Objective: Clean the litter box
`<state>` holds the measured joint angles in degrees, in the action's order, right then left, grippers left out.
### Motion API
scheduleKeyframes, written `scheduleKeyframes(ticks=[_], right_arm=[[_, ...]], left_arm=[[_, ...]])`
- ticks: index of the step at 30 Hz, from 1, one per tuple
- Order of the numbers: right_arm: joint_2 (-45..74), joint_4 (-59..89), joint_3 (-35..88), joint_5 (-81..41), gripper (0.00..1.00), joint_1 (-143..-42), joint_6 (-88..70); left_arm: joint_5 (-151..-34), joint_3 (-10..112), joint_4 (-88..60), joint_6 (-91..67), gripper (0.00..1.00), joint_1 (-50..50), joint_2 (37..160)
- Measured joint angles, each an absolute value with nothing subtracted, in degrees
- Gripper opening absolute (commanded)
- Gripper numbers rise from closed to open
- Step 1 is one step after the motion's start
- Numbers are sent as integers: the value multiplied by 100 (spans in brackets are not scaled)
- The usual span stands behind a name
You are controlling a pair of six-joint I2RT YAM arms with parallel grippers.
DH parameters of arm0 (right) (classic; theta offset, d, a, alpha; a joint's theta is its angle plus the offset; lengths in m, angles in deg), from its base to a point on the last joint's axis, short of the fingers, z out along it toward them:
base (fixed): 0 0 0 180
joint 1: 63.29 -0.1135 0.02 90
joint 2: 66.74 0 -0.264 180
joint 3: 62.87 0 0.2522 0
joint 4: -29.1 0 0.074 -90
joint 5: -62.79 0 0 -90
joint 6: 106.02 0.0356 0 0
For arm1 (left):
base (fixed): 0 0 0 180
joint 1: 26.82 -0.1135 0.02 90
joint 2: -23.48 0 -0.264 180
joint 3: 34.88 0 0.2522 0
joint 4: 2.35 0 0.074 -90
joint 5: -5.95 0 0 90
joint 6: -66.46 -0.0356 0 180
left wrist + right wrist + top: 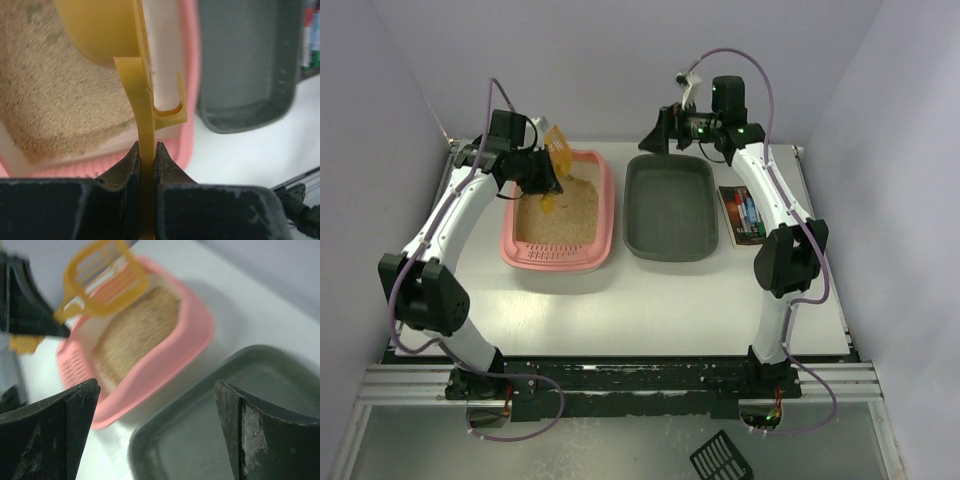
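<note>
The pink litter box (pixel 608 215) with tan litter sits left of centre on the table; it also shows in the left wrist view (pixel 192 65) and the right wrist view (pixel 187 335). My left gripper (pixel 542 180) is shut on the handle of a yellow slotted scoop (pixel 558 148), which is held up over the box's far end. The handle (pixel 145 130) runs straight between the closed fingers; the scoop also shows in the right wrist view (pixel 102 277). My right gripper (pixel 658 133) is open and empty above the far left corner of the dark grey tray (pixel 670 207).
The dark grey tray (pixel 215 430) lies right of the litter box, with a narrow gap between them. A small flat dark package (pixel 744 213) lies right of the tray. A black slotted piece (pixel 721 457) lies below the table's front edge.
</note>
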<state>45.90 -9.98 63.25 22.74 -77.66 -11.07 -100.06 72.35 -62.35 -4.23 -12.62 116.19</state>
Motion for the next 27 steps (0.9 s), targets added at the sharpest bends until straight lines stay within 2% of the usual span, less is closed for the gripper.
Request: scheduleKeyframes(ticks=[6, 10, 17, 27], right_arm=[[5414, -1140, 7783, 360, 100, -8074, -1098], [6293, -1189, 8589, -484, 100, -8481, -973], [7224, -1250, 8620, -886, 100, -8931, -613], [7337, -1189, 8622, -1059, 100, -9220, -479]], left_arm=[[-9622, 7125, -6622, -25, 7, -1365, 12310], [-9447, 7158, -6871, 102, 7, -1365, 12548], [-9423, 7073, -7064, 320, 7, -1470, 12697], [-10048, 6540, -6769, 458, 7, -1778, 12638]])
